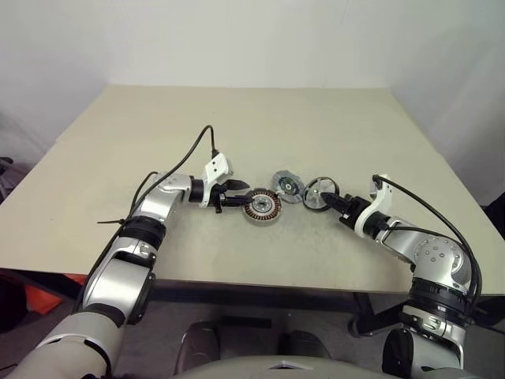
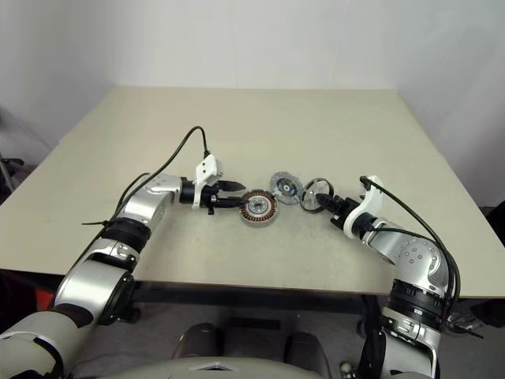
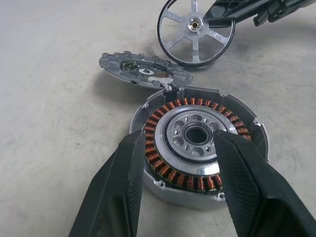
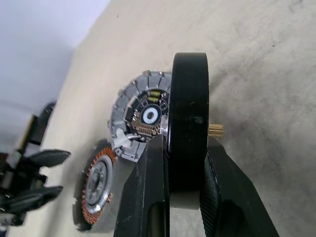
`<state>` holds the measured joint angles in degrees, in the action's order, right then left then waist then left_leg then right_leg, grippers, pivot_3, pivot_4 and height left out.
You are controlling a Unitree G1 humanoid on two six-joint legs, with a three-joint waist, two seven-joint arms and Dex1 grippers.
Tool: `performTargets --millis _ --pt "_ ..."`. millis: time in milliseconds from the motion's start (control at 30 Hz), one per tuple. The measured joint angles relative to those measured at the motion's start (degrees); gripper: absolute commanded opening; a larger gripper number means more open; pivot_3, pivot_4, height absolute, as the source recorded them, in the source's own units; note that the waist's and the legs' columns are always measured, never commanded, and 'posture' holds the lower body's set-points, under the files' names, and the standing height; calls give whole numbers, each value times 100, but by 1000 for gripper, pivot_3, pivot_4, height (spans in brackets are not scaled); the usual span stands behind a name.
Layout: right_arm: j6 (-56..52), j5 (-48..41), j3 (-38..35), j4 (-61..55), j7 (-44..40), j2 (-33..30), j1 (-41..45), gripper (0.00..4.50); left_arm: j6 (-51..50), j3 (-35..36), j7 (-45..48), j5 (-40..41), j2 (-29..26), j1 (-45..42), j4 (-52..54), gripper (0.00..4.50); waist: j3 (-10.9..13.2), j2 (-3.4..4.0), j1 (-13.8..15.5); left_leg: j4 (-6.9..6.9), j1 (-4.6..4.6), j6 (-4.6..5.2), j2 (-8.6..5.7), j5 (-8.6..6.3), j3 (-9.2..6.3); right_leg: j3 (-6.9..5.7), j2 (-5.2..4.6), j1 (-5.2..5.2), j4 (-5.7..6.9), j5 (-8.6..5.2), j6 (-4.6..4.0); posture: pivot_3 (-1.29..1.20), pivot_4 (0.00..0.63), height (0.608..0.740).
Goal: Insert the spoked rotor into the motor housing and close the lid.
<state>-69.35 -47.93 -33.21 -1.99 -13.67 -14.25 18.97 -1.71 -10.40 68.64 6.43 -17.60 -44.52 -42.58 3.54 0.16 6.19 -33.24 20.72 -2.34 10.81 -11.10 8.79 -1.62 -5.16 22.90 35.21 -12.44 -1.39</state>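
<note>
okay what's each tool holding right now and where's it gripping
The right tool pinches the spoked rotor across its black rim. The left tool hovers part open beside the motor housing, holding nothing.

In front of me is a beige rectangular table with a matt, lightly speckled top. Near its middle lies the motor housing, a round shallow grey metal cup with a ring of copper-brown windings and a silver centre, open side up. Just to its right and a little farther from me is the lid, a dull grey round metal cap; one edge of it leans on the rim of the housing, so it is tilted.
</note>
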Motion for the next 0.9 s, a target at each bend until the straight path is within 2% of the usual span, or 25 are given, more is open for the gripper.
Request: performTargets --millis 200,367,500,733,900 --pt "-70 -638 -411 -92 259 -20 357 372 -4 69 120 48 2 -13 -54 2302 0 0 -9 7 13 0 1 0 1 -1 2 17 -2 0 0 0 0 740" --pt "-136 -1207 -441 -275 513 13 619 372 -4 135 142 53 1 -38 -145 2302 0 0 2 8 14 0 1 0 1 -2 2 16 -4 0 -1 0 0 740" --pt "-308 -2144 -458 -274 1083 368 838 372 -2 141 185 57 -19 -37 -158 2302 0 1 -8 11 12 -1 4 1 1 -3 4 17 -4 -1 -2 0 0 740" --pt "-438 -3727 431 -276 2339 1106 471 372 7 183 228 111 -77 -33 -159 2302 -1 2 19 19 23 -2 4 1 -1 -11 3 19 -17 -4 -7 0 0 740" --pt "-51 -4312 937 -181 2987 1146 83 372 57 362 285 198 -132 -34 -156 2302 0 2 82 20 28 -2 4 0 -1 -14 2 19 -28 -3 -5 0 0 740"
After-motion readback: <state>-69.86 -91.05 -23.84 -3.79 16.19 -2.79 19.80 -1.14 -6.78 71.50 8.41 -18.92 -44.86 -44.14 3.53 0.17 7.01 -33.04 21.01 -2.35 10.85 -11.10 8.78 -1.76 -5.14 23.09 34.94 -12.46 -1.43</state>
